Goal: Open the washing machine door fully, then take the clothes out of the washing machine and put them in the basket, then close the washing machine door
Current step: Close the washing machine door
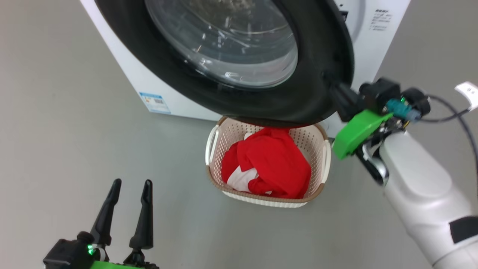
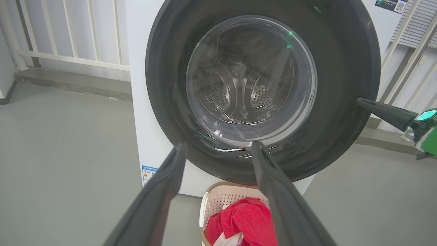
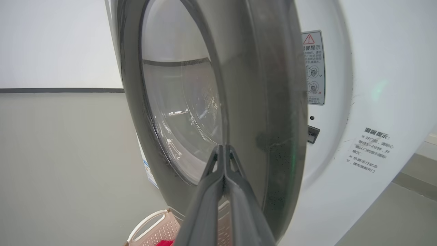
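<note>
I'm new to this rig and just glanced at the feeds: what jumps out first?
The glossy black-rimmed washing machine door looms at the top of the head view, slightly ajar, with the shut right hand at its right edge. Just below, bright red clothes lie in the cream basket on the grey floor.

Bright even light, soft shadows, glare streaks on the washing machine door (image 1: 224,48), wrist views bowed at edges
</note>
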You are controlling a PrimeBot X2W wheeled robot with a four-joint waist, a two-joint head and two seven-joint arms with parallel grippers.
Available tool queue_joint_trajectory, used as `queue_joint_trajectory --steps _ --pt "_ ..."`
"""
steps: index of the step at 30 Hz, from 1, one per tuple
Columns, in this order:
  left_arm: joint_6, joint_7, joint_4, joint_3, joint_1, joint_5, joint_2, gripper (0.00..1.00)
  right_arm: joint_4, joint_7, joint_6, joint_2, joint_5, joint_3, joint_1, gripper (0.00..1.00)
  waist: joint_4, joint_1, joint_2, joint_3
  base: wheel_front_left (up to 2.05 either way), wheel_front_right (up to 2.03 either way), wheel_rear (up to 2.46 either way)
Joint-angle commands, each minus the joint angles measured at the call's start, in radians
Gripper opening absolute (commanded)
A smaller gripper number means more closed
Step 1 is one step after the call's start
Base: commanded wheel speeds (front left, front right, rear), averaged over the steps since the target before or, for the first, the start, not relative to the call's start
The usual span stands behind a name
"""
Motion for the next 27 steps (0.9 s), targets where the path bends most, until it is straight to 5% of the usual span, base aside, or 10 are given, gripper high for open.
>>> queue_joint_trajectory --steps 1,27 --pt "-0.007 -0.012 -0.022 0.035 -0.034 -0.006 0.006 1.00 -0.015 -0.006 0.003 0.009 0.013 0.006 -0.031 0.00 0.023 -0.0001 -0.0001 0.034 0.00 0.00 0.00" --pt "-0.012 -0.012 0.025 -0.003 -0.125 0.018 -0.013 1.00 0.271 -0.006 0.003 0.005 -0.026 -0.204 -0.354 0.00 0.081 -0.0001 -0.0001 0.142 0.00 0.00 0.00"
